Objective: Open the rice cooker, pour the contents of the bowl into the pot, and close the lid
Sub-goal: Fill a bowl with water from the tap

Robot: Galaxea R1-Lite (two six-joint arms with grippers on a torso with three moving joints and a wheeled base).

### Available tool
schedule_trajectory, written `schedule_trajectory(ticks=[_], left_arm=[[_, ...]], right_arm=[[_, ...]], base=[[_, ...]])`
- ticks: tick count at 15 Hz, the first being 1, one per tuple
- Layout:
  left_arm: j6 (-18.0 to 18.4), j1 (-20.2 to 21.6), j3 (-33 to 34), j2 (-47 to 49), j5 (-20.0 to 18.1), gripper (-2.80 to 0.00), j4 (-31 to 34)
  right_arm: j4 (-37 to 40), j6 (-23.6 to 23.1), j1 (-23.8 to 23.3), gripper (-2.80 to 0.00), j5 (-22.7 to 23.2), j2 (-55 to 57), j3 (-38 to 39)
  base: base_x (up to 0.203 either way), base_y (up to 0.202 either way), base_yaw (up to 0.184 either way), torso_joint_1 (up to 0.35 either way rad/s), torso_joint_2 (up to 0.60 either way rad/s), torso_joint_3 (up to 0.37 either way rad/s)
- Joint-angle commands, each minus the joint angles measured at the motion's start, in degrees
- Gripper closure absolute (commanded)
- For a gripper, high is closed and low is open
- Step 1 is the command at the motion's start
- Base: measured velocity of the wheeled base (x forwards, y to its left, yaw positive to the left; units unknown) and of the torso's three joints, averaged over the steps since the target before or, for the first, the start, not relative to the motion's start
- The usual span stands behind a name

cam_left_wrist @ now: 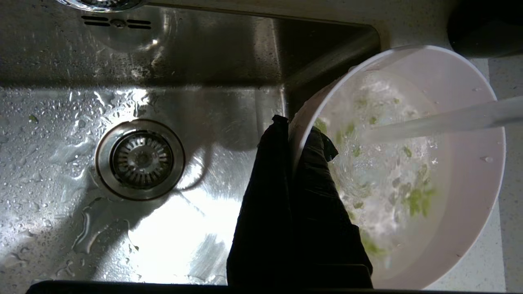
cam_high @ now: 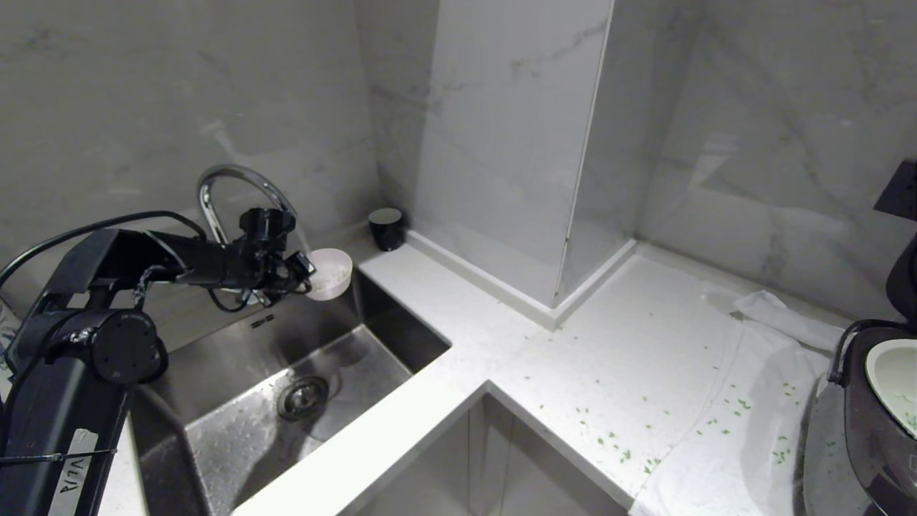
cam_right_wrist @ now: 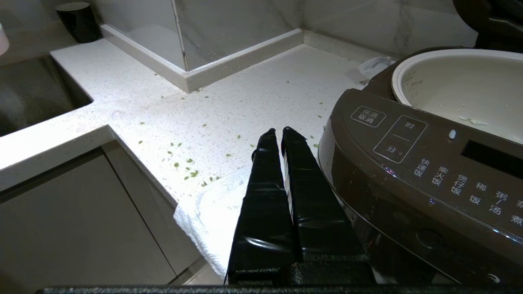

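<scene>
My left gripper point(cam_high: 306, 276) is shut on the rim of the pale pink bowl point(cam_high: 331, 272), holding it over the far corner of the sink. One finger is inside the rim and one outside point(cam_left_wrist: 298, 130). A stream of tap water point(cam_left_wrist: 449, 120) runs into the bowl point(cam_left_wrist: 474, 183), where green bits and whitish grains point(cam_left_wrist: 416, 200) swirl. The rice cooker point(cam_high: 870, 430) stands at the far right with its lid point(cam_high: 904, 276) raised and the off-white pot point(cam_right_wrist: 457, 85) exposed. My right gripper point(cam_right_wrist: 280, 132) is shut and empty beside the cooker's front panel point(cam_right_wrist: 408, 171).
A curved chrome faucet point(cam_high: 229, 179) arches over the wet steel sink point(cam_high: 236, 444) with its drain point(cam_high: 302, 396). A black cup point(cam_high: 387, 228) sits at the counter's back corner. Green bits point(cam_high: 616, 437) are scattered on the counter. A white towel point(cam_high: 752, 401) lies under the cooker.
</scene>
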Motion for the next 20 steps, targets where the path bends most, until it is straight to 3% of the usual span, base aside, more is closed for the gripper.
schedule_trajectory(ticks=[1, 13, 17, 20], left_arm=[[-0.41, -0.15, 0.03, -0.29, 0.08, 0.00, 0.01], [-0.81, -0.23, 1.06, -0.54, 0.35, 0.00, 0.88], [-0.46, -1.56, 3.75, -1.81, -0.39, 0.00, 10.75], [-0.43, -4.12, 7.31, -4.00, -0.52, 0.00, 13.05]], right_arm=[[-0.08, -0.02, 0.00, 0.00, 0.00, -0.01, 0.09], [-0.07, -0.02, 0.00, 0.00, 0.00, -0.01, 0.09], [0.00, -0.02, 0.00, 0.00, 0.00, -0.01, 0.09], [0.00, -0.02, 0.00, 0.00, 0.00, -0.01, 0.09]], base=[[0.000, 0.000, 0.000, 0.000, 0.00, 0.000], [0.000, 0.000, 0.000, 0.000, 0.00, 0.000], [0.000, 0.000, 0.000, 0.000, 0.00, 0.000], [0.000, 0.000, 0.000, 0.000, 0.00, 0.000]])
